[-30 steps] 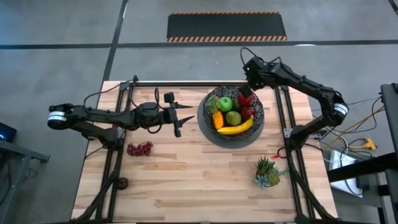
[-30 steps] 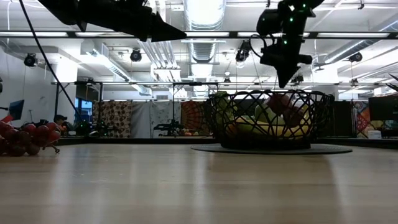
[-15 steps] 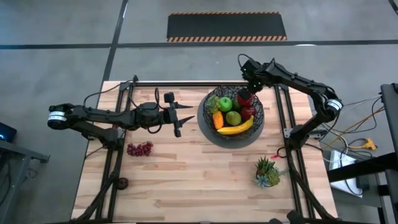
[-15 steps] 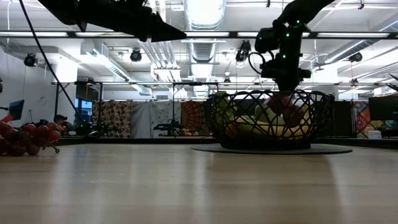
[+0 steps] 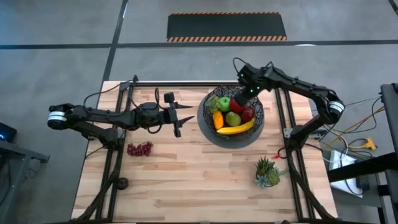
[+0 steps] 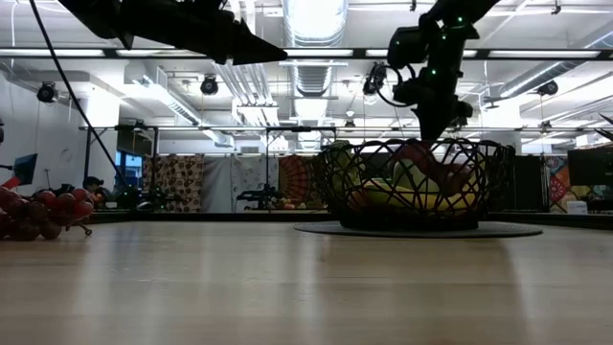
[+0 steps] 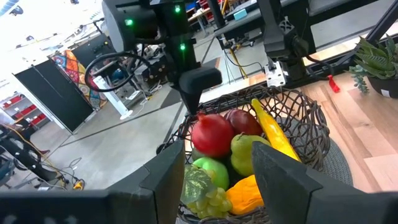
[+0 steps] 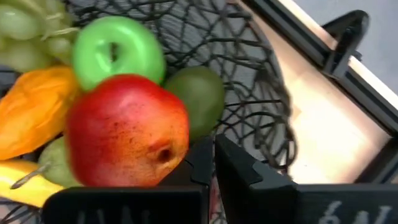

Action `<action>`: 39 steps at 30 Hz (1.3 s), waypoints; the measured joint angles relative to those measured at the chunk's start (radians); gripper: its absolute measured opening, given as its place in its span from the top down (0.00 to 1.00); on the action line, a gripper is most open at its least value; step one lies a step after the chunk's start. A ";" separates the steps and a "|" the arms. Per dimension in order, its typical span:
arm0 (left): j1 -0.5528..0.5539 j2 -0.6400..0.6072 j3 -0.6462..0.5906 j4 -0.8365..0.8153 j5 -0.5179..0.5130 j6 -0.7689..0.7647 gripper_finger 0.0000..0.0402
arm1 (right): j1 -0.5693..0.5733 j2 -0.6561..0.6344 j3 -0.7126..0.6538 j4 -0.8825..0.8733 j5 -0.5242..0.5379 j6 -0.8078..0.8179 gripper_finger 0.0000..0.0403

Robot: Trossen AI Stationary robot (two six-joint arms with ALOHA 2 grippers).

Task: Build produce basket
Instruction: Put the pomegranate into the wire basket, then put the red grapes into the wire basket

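My right gripper (image 5: 244, 99) hangs over the basket (image 5: 256, 134), right of centre in the high view, fingers clenched together on nothing, tips beside the red apple (image 8: 127, 130). My left gripper (image 5: 185, 115) waits mid-frame, part-way open and empty. The purple grapes (image 5: 140, 149) lie at lower left, well apart from the basket (the only produce outside it). I judge them light, lumpy and loosely jointed, so I would pinch across the thick middle of the bunch.
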 joint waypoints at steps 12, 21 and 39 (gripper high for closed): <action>0.000 0.000 0.000 0.000 0.000 0.000 0.58 | 0.132 0.000 0.000 0.063 0.009 0.071 0.98; 0.000 0.000 0.000 0.000 0.000 -0.001 0.58 | 0.149 0.001 0.000 0.058 0.064 0.072 0.98; 0.000 0.000 -0.003 0.000 0.000 -0.004 0.58 | 0.149 -0.001 0.059 0.011 0.125 0.030 0.98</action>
